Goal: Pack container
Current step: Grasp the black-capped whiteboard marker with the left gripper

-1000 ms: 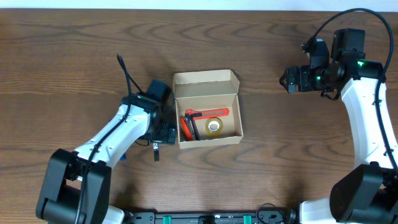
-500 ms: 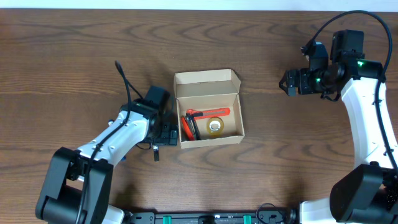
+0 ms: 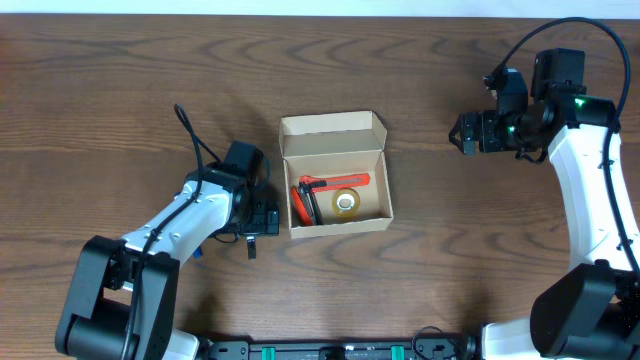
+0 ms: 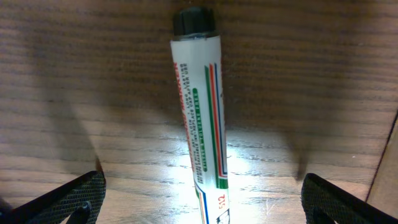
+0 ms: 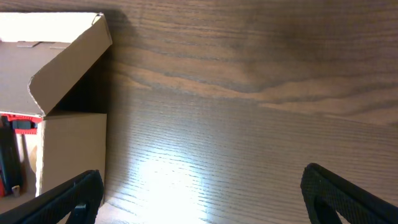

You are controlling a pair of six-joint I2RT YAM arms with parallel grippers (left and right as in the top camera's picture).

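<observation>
There is 1 cardboard container [image 3: 335, 170], with its lid flap open. Inside it lies 1 roll of yellowish tape [image 3: 344, 203] and 1 thin black stick [image 3: 313, 208] that is too small to name. Red cutter [image 3: 340, 182] parts show in 2 places inside the container, and I cannot tell if this is 1 cutter or 2. On the wooden table [image 3: 450, 260] lies 1 white marker [image 4: 199, 112] with 1 black cap [image 4: 193, 21]. There are 2 robot arms, the left arm [image 3: 185, 220] and the right arm [image 3: 590, 180].
</observation>
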